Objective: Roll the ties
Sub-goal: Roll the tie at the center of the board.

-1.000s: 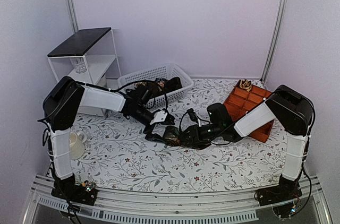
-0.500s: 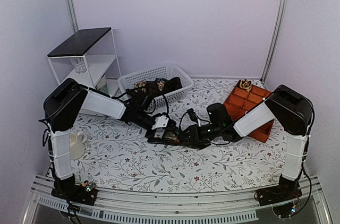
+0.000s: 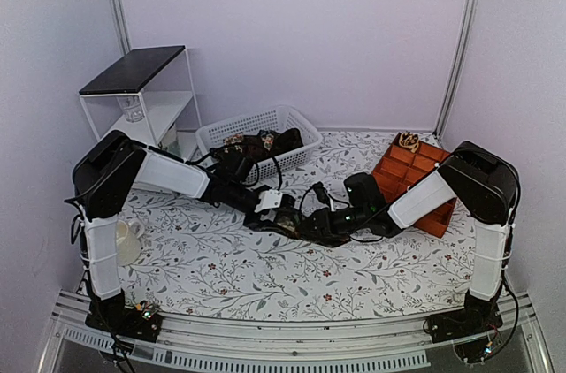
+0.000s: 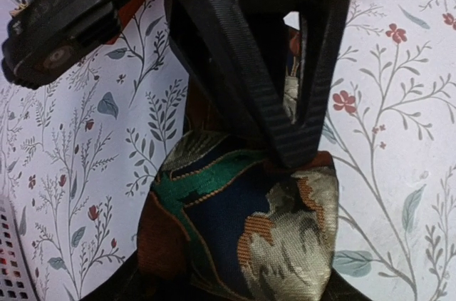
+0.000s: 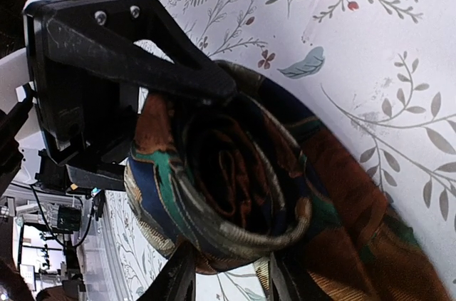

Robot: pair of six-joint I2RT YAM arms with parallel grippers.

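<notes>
At centre frame on the floral table (image 3: 265, 285), the rolled tie (image 5: 235, 180) sits clamped in the right gripper (image 5: 226, 276), while the left gripper (image 4: 296, 150), jaws part open, pinches its edge

A flower-printed white tablecloth (image 3: 265, 289) fills the lower half of the overhead frame. At upper left stands a white wire shelf unit with a black top (image 3: 133, 71), with a clear glass tumbler (image 3: 133, 110) on its lower shelf. Just right of it, at upper centre, a white plastic lattice basket (image 3: 281, 110) holds loose patterned fabric ties (image 3: 265, 141). At centre, a rolled multicoloured patterned tie (image 3: 287, 224) lies on the cloth. The left gripper (image 3: 274, 214) is against its left side, and the right gripper (image 3: 303, 224) clasps it from the right. At right sits an orange compartment box (image 3: 423, 180) with a small rolled tan tie (image 3: 408, 140) in its topmost compartment. A white ceramic mug (image 3: 128, 240) stands at far left.
</notes>
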